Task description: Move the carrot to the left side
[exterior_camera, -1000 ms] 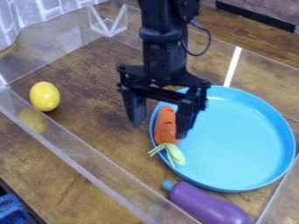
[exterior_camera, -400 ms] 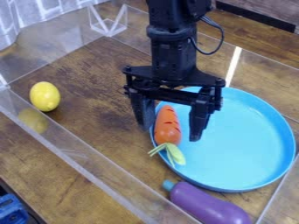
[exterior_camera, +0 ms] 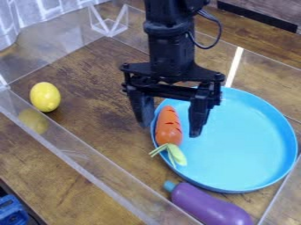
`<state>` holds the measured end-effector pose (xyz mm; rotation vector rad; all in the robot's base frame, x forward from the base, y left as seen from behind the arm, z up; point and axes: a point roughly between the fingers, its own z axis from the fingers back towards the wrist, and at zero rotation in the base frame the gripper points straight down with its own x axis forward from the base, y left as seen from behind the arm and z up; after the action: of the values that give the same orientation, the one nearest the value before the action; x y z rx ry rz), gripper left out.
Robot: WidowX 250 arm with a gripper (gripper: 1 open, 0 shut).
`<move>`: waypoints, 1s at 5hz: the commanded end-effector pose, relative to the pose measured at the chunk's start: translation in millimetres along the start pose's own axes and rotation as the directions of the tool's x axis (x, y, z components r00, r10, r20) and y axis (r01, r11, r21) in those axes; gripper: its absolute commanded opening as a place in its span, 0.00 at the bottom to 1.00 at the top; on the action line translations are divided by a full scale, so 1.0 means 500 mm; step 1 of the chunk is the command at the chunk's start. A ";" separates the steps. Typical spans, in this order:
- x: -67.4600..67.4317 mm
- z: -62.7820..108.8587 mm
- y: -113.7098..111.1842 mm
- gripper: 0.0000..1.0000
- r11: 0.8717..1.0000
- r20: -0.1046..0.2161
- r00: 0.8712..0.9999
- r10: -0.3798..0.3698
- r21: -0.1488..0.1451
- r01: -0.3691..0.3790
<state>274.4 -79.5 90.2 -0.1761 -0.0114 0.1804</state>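
Observation:
The carrot [exterior_camera: 168, 128] is small and orange with a yellow-green leafy top pointing toward the camera. It lies on the left rim of the blue plate [exterior_camera: 253, 141]. My gripper [exterior_camera: 170, 120] points straight down over the carrot, open wide, with one dark finger on each side of it. The fingers straddle the carrot's upper half without closing on it; whether the tips touch the plate cannot be told.
A yellow lemon [exterior_camera: 45, 96] sits on the wooden table at the left. A purple eggplant [exterior_camera: 212, 205] lies at the front, below the plate. A clear plastic wall [exterior_camera: 70, 163] runs along the table's front-left edge.
The gripper has shifted slightly right and a little up since the earliest frame, staying open around the carrot. The carrot, lemon and eggplant have not moved.

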 end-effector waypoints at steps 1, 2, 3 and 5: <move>0.020 0.040 0.005 1.00 0.999 0.061 0.997 -0.036 -0.029 0.037; 0.034 0.043 0.013 1.00 0.996 0.060 0.995 -0.074 -0.041 0.076; 0.046 0.027 0.012 1.00 0.997 0.072 0.996 -0.061 -0.052 0.065; 0.051 -0.003 -0.002 1.00 0.991 0.078 0.991 -0.111 -0.062 0.116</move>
<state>294.5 -72.3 78.7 -0.2277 -0.0658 0.0940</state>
